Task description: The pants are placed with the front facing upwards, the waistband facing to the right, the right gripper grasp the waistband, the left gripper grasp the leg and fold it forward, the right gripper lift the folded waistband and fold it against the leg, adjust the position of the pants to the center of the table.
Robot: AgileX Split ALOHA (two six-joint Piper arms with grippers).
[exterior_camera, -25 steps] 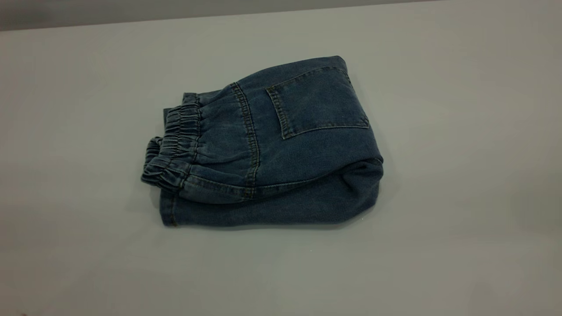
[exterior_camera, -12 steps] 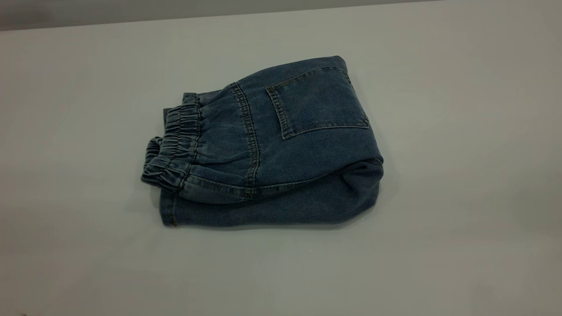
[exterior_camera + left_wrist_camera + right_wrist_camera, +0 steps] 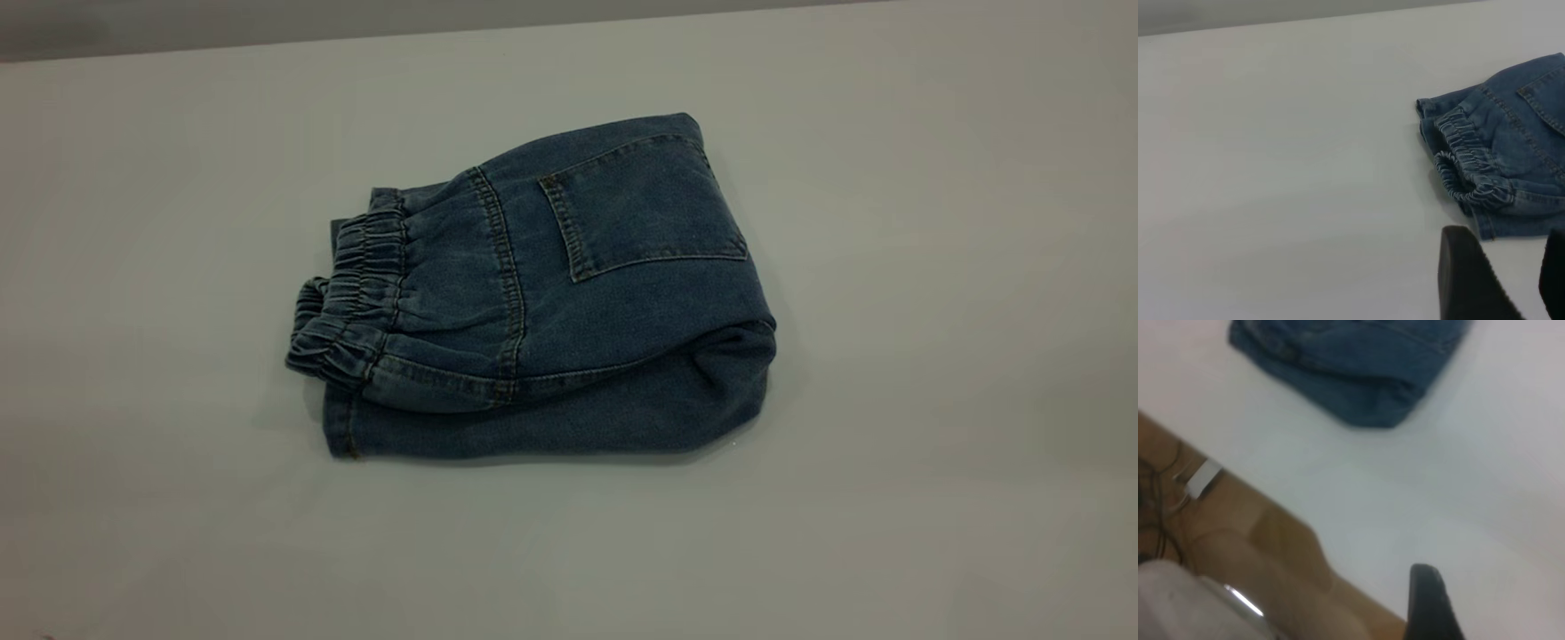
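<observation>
While folded, one pants [image 3: 569, 302] on one table [image 3: 933, 356], left pincer [image 3: 1501, 280] parted, right pincer [image 3: 1431, 603] unclear.

Little of me shows. My left gripper [image 3: 1521, 283] appears as two matte black fingers [image 3: 1465, 280], the nearer one broad, wedge-shaped and round at the tip, the other only a dark sliver. My right gripper shows one black finger [image 3: 1431, 603], tapered, smooth and round-tipped.

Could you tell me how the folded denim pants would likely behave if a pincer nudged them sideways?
The pants look soft, so they would probably bunch rather than slide whole. The loose top layer near the waistband might shift or unfold. On the smooth table, the bundle may slip a little.
</observation>
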